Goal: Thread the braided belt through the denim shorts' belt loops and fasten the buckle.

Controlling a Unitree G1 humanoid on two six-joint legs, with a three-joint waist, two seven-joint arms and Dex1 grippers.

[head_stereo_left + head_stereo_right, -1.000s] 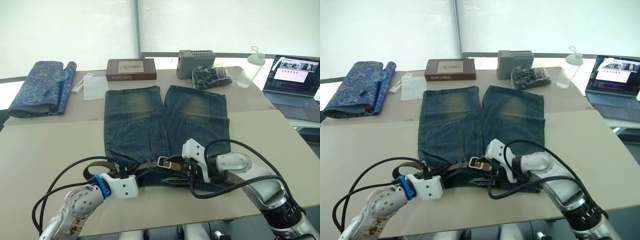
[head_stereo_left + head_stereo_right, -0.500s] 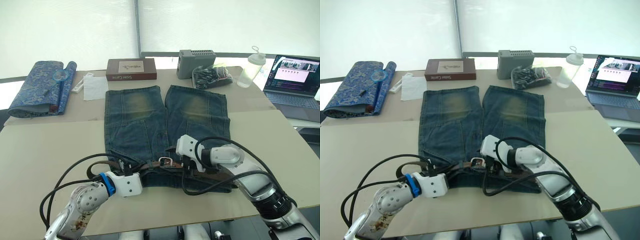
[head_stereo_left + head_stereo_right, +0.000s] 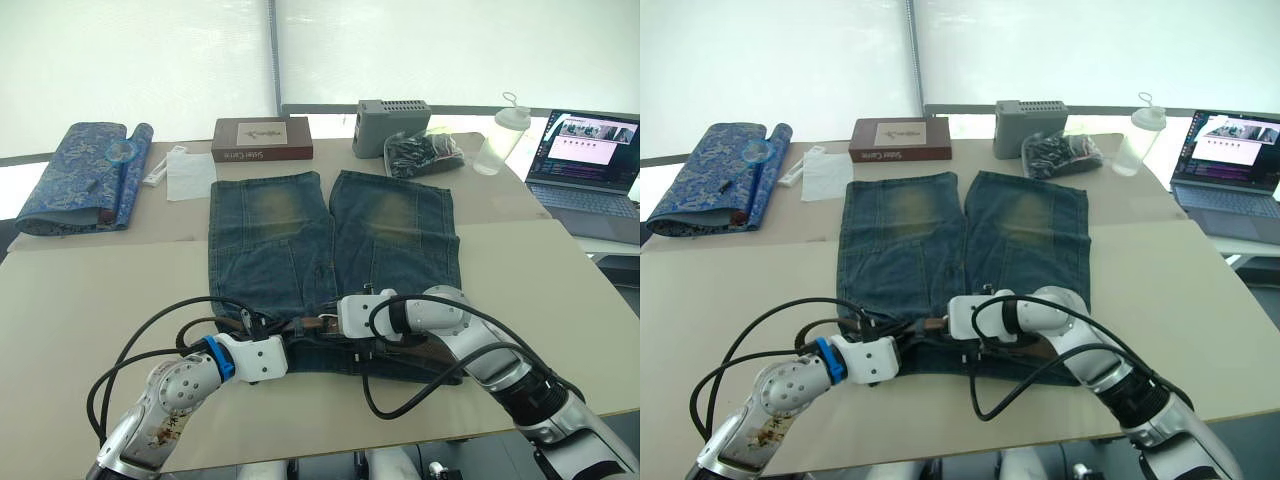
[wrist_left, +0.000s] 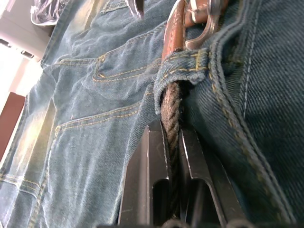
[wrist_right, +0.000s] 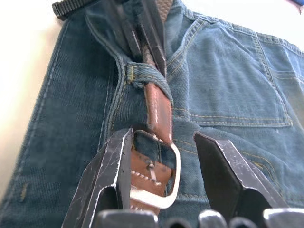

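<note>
The denim shorts (image 3: pixel 330 255) lie flat on the table (image 3: pixel 80 290), with a book (image 3: pixel 262 139), grey box (image 3: pixel 392 118), bottle (image 3: pixel 498 134) and laptop (image 3: pixel 585 172) behind. The left gripper (image 4: pixel 172 156) pinches the braided belt (image 4: pixel 172 118) at 1 belt loop (image 4: pixel 183 69); the right gripper (image 5: pixel 164 161) straddles the buckle (image 5: pixel 159 173), fingers wide.

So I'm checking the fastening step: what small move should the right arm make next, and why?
Probably ease the right gripper down and shut its open jaws on the buckle. The silver frame lies between them ungripped, while the left gripper pinches the braided belt just short of a belt loop. Holding the buckle steady should let the tip be fed in.
</note>
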